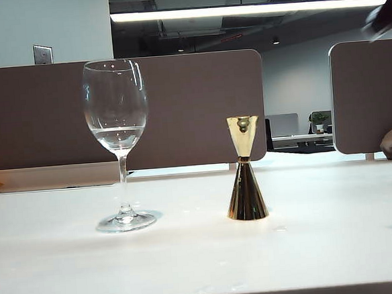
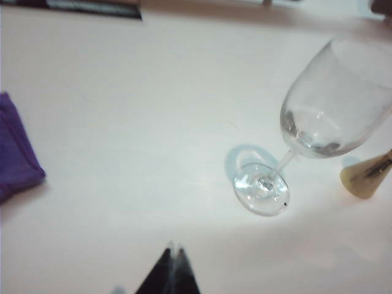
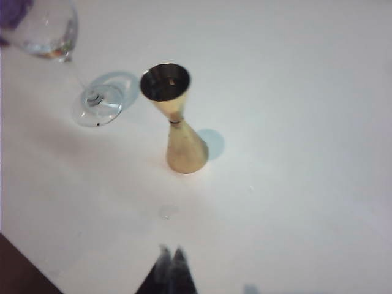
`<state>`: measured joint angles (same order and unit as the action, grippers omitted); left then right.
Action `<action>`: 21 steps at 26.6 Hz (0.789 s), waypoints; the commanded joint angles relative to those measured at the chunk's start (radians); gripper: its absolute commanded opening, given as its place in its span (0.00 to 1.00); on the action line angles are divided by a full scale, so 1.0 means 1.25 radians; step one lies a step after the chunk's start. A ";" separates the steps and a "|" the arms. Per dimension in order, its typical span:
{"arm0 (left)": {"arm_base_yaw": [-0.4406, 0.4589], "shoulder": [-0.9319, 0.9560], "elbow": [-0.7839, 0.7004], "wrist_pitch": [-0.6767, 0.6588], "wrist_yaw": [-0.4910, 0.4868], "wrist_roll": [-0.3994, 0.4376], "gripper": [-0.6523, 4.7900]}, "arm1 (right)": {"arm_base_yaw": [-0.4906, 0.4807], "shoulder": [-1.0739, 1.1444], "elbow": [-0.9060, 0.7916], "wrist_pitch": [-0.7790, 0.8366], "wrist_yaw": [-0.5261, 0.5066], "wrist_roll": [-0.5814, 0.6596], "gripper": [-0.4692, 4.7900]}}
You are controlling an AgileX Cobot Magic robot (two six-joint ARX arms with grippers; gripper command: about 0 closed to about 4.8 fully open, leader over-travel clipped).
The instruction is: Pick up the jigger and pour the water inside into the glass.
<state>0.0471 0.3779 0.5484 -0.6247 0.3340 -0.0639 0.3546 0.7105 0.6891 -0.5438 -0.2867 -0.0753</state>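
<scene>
Both arms hovering away from the jigger beside the glass, left gripper and right gripper jaws together; right needs opening to grasp the jigger's waist.

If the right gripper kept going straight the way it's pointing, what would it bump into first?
Probably the jigger. In the right wrist view, the shut right gripper aims across bare table toward the gold jigger standing upright; the glass sits off to one side. Depth is unclear, so it might meet the tabletop first.
</scene>
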 commanded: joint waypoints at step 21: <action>-0.005 0.110 0.009 0.226 0.108 -0.018 0.11 | 0.127 0.446 -0.001 0.403 0.018 -0.044 0.22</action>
<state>0.0460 0.5159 0.5556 -0.3546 0.4553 -0.0853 0.5121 1.2583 0.6838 -0.0673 -0.2611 -0.1429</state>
